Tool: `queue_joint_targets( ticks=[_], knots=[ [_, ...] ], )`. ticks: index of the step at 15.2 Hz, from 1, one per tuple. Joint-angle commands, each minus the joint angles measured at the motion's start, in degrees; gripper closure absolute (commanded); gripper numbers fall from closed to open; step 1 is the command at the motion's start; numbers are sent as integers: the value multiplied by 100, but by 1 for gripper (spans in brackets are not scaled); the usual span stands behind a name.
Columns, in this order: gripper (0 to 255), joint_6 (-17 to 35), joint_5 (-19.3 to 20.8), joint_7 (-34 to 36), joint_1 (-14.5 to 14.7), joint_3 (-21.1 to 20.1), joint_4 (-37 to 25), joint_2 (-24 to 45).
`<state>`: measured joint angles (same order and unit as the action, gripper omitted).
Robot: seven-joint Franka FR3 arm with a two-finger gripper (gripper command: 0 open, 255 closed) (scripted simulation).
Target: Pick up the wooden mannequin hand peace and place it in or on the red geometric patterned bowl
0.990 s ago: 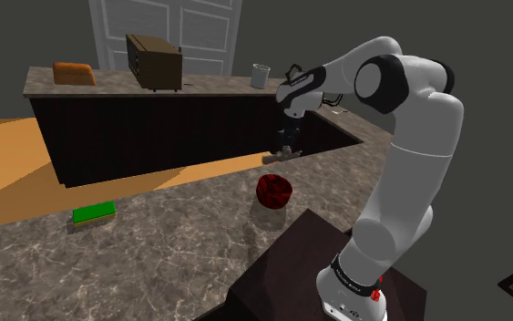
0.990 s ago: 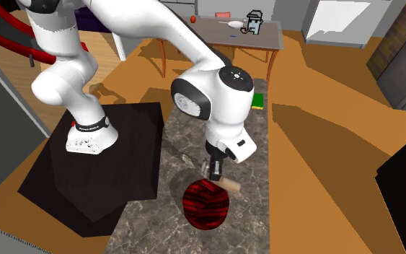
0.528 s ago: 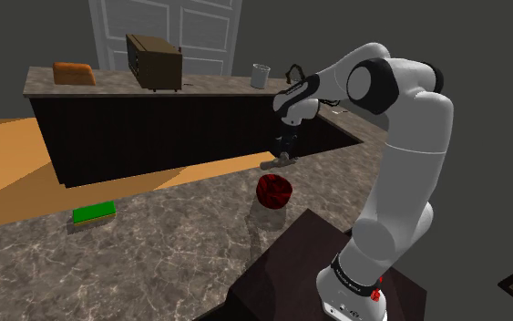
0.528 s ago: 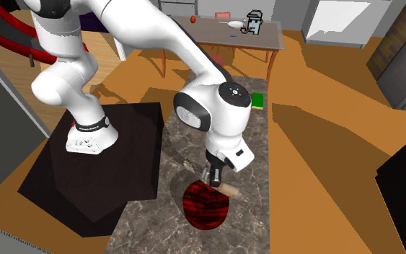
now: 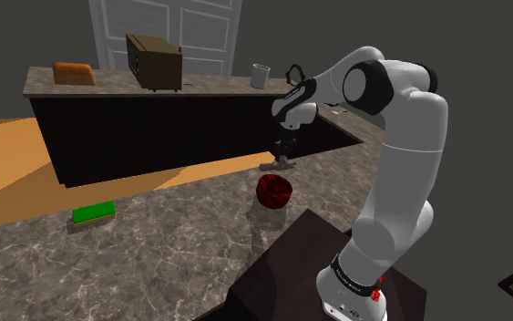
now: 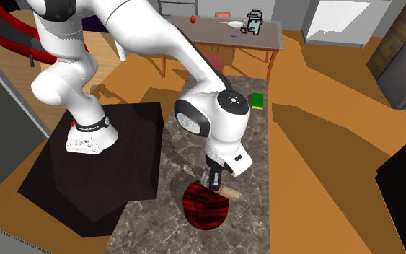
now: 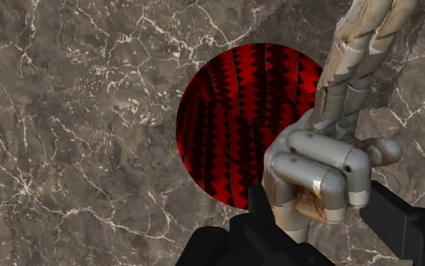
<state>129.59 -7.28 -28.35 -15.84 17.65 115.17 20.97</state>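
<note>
Right, starting at the left there is marbled counter (image 7: 75,136), then the red zigzag bowl (image 7: 233,121) sitting on it. Over the bowl's rim, up in the air, is the mannequin hand (image 7: 320,162), pinched in the gripper (image 7: 320,211). The black fingers (image 7: 257,208) clasp it on either side at the wrist end, just under the curled knuckles, with no gap showing.

It looks pale grey-tan here and hard all through. I'd call it stiff and light, with a smooth finish that could slide if the squeeze eased. That chunky fist and wrist is the sensible place to hold. The two raised digits (image 7: 361,45) are thin and look like the part that would snap on a knock, so they want keeping off the bowl's edge.

Its long axis runs from the wrist in the jaws out along those digits. In the wrist view they point away from the gripper, past the bowl's rim and over bare counter. From the two room cameras it looks close to level, jutting sideways from under the gripper, just above the bowl. The fist is over the bowl, and the fingertips overshoot it.
</note>
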Motion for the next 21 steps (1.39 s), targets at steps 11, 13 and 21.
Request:
queue_joint_targets(
  ticks=[11, 13, 21],
  knots=[
    [0, -330, 93, 62, 31, 43, -133, -210],
    [0, -634, 168, 111, 52, 74, -279, -377],
    [0, -634, 168, 111, 51, 73, -279, -377]
  ],
)
